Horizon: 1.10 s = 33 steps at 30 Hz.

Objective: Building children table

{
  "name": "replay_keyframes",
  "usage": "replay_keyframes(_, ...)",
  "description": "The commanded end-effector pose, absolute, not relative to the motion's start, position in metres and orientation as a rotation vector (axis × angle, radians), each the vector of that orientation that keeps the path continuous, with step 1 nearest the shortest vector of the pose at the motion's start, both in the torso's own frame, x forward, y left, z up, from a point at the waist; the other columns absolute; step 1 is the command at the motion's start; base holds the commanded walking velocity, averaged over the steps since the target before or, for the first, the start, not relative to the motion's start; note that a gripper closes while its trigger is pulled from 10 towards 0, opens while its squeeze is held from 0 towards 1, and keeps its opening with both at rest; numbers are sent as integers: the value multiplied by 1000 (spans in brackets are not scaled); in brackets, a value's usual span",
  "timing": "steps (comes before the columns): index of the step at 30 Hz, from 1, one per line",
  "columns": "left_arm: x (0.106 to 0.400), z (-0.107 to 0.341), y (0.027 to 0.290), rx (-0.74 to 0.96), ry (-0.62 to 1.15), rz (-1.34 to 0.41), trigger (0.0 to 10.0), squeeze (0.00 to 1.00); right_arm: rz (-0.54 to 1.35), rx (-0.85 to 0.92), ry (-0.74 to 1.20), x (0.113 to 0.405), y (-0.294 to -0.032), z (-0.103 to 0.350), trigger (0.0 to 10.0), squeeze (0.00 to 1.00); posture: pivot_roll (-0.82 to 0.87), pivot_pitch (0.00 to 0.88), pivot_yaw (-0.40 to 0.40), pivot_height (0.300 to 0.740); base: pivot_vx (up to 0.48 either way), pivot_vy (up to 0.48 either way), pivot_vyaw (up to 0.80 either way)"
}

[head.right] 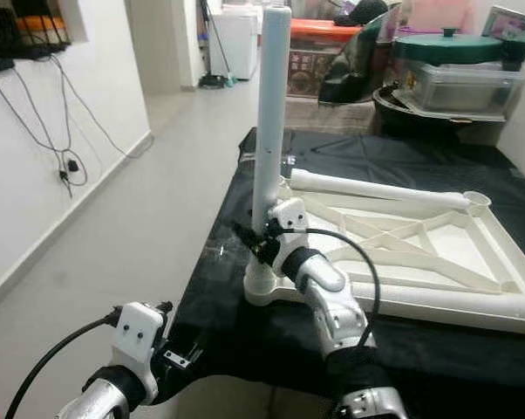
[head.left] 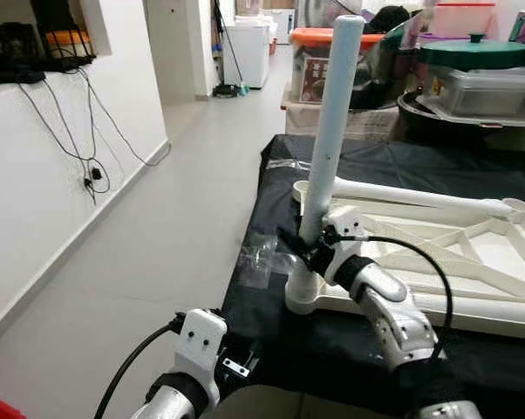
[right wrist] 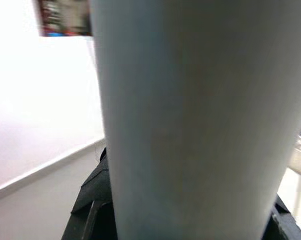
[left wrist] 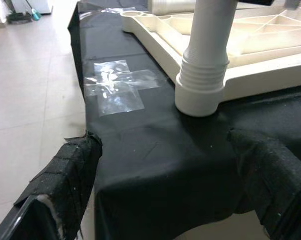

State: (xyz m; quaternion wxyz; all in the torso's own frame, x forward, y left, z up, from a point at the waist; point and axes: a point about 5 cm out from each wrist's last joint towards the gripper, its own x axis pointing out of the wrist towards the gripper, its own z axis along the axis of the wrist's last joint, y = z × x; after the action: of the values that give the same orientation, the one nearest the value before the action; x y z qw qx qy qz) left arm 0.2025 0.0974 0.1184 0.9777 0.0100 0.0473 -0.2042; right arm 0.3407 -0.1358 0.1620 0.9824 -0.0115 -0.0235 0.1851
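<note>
The white children's table top (head.left: 472, 253) lies upside down on a black-covered table (head.left: 332, 349). One white leg (head.left: 332, 131) stands upright in the near-left corner socket (left wrist: 200, 90). My right gripper (head.left: 308, 249) is shut on this leg just above the socket, and the leg (right wrist: 190, 120) sits close before the right wrist camera. A second white leg (head.left: 419, 196) lies across the far side of the table top. My left gripper (left wrist: 165, 175) is open at the table's near edge, a short way in front of the socket, holding nothing.
Clear tape is stuck on the black cover left of the socket. Storage boxes, a green-lidded pot (head.left: 476, 52) and trays crowd the back right. A white wall with hanging cables (head.left: 88, 166) borders the floor to the left.
</note>
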Motion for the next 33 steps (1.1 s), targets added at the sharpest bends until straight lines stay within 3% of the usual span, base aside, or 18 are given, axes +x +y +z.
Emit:
replay_keyframes(1, 203, 117, 99, 41, 94, -411, 10000, 0, 119, -41, 63, 337, -165, 140, 0, 0, 143, 0, -10, 740, 0, 0, 0)
replay_keyframes(4, 203, 119, 97, 27, 80, -420, 10000, 0, -130, -14, 72, 331, -164, 141, 0, 0, 143, 0, -11, 740, 0, 0, 0)
replay_keyframes(10, 203, 119, 95, 27, 82, -435, 10000, 0, -412, 111, 106, 322, -141, 142, 0, 0, 148, 0, -9, 740, 0, 0, 0)
replay_keyframes(13, 203, 119, 94, 28, 83, -437, 10000, 0, -399, 230, 164, 323, -112, 138, 0, 0, 167, 0, -18, 740, 0, 0, 0)
replay_keyframes(17, 203, 119, 93, 29, 83, -438, 10000, 0, -358, 252, 178, 325, -100, 138, 0, 0, 168, 0, -18, 740, 0, 0, 0)
replay_keyframes(18, 203, 119, 93, 30, 84, -439, 10000, 0, -314, 247, 188, 326, -94, 138, 10000, 0, 167, 0, -20, 740, 0, 0, 0)
replay_keyframes(22, 203, 118, 93, 29, 85, -443, 10000, 0, -220, 229, 200, 327, -85, 140, 10000, 0, 165, 0, -22, 740, 0, 0, 0)
replay_keyframes(23, 203, 118, 93, 29, 85, -443, 10000, 0, -198, 209, 171, 327, -87, 142, 10000, 1000, 162, 0, -22, 740, 0, 0, 0)
replay_keyframes(30, 205, 117, 93, 28, 86, -442, 10000, 0, -155, 218, 114, 330, -97, 146, 10000, 1000, 162, 0, -19, 740, 0, 0, 0)
replay_keyframes(31, 205, 117, 93, 28, 86, -442, 10000, 0, -128, 230, 99, 332, -102, 147, 10000, 0, 159, 0, -18, 740, 0, 0, 0)
replay_keyframes(33, 206, 117, 93, 28, 86, -442, 10000, 0, -92, 182, 64, 336, -113, 151, 10000, 0, 156, 0, -13, 740, 0, 0, 0)
